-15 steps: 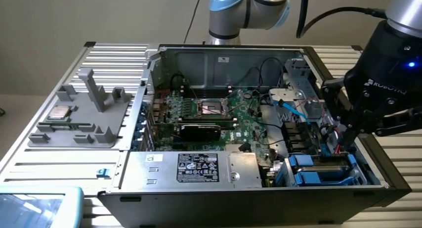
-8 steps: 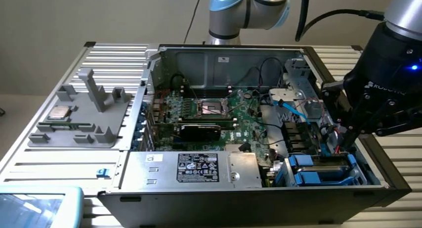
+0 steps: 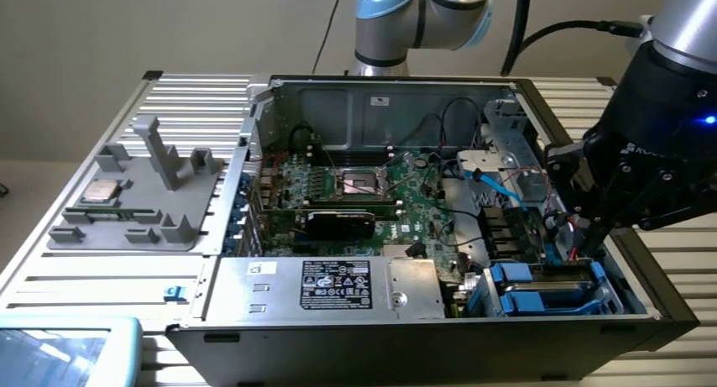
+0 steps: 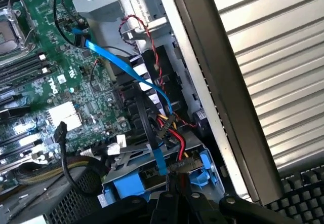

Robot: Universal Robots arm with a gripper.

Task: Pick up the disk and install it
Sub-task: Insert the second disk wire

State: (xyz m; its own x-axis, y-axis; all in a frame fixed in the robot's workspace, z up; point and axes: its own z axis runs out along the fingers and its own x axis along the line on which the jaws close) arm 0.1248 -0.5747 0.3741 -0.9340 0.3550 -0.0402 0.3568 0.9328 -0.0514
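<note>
one open computer case [image 3: 448,320] lies on one slatted table [image 3: 191,93]. inside it sits one green motherboard [image 3: 370,194] with one empty processor socket [image 3: 361,182], one black card [image 3: 342,223], and one grey power supply box [image 3: 325,285] bearing one black-and-white sticker [image 3: 336,285]. one flat blue cable [image 4: 121,67] runs across the drive bay. one grey fixture tray [image 3: 140,211] holds one small silver chip [image 3: 101,190]. one gripper [image 4: 177,209] shows, with two dark fingers [image 4: 164,209] pressed together

Tool [image 4: 174,203] cut off at frame edge, disk [image 4: 152,181] half hidden behind cables [image 4: 162,133]
</note>
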